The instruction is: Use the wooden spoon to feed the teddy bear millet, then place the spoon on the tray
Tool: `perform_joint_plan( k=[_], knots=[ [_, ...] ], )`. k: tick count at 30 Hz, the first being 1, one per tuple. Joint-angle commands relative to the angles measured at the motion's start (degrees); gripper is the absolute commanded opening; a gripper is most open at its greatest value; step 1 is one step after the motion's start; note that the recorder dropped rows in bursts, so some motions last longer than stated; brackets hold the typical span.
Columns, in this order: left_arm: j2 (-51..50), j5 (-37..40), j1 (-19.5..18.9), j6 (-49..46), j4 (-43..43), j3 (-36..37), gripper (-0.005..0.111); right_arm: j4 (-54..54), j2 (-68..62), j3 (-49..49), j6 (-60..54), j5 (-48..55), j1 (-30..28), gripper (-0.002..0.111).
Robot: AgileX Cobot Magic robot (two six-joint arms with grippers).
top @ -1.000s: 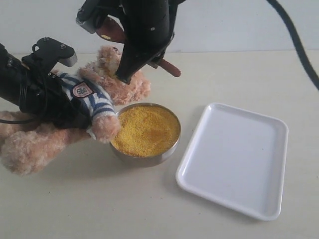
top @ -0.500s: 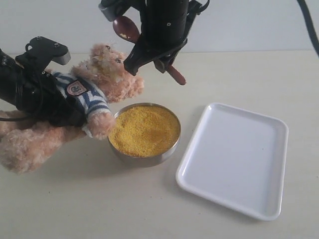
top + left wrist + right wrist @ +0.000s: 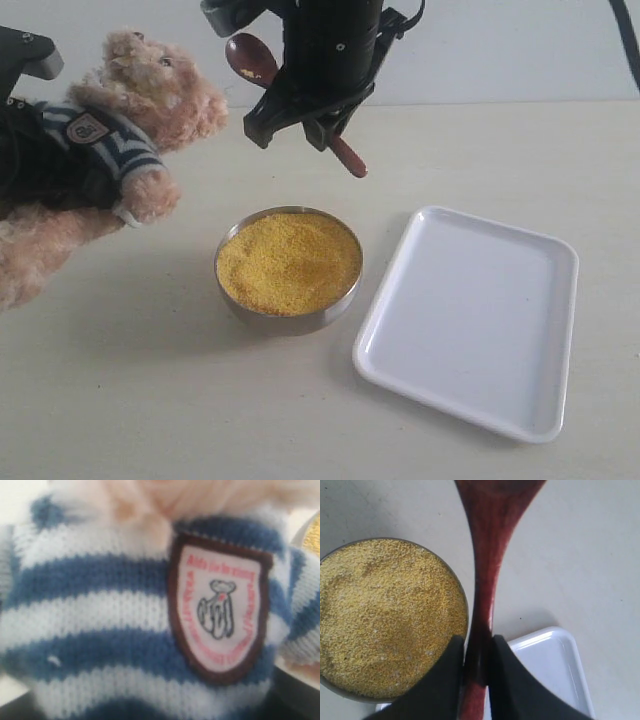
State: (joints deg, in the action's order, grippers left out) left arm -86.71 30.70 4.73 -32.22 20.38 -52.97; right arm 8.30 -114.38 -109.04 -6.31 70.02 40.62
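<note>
Jaws of the right gripper (image 3: 476, 655) clench the spoon (image 3: 482, 580) by its handle, holding it in the air over the far side of the bowl (image 3: 290, 322) of millet (image 3: 288, 262). Jaws of the left gripper (image 3: 50, 160) grasp the bear (image 3: 140, 90) by its striped torso, raised at far left, apart from the spoon. On the desk (image 3: 150, 400), the tray (image 3: 470, 320) lies just right of the bowl.

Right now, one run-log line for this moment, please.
wooden spoon: aloft, clear of millet, handle clamped by right fingers | teddy bear: held up by left arm | tray: no spoon yet
</note>
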Motion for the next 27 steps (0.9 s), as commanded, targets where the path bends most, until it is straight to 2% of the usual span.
perform_joint_plan(
  k=[1, 10, 27],
  knots=[
    [-0.7, -2.4, -0.8, 2.8, 0.2, -0.4, 0.004, -0.4, 3.3, 1.5, -0.2, -0.1, -0.1, 0.0],
    [-4.5, -6.3, -0.8, 7.4, 4.7, -0.4, 0.004, 0.2, 9.3, 13.5, 1.7, -0.1, -0.1, 0.0],
    [-10.4, -10.3, -0.8, 8.0, 6.2, -0.3, 0.004, -0.5, 15.1, 21.6, 9.7, -0.1, -0.1, 0.0]
  ],
)
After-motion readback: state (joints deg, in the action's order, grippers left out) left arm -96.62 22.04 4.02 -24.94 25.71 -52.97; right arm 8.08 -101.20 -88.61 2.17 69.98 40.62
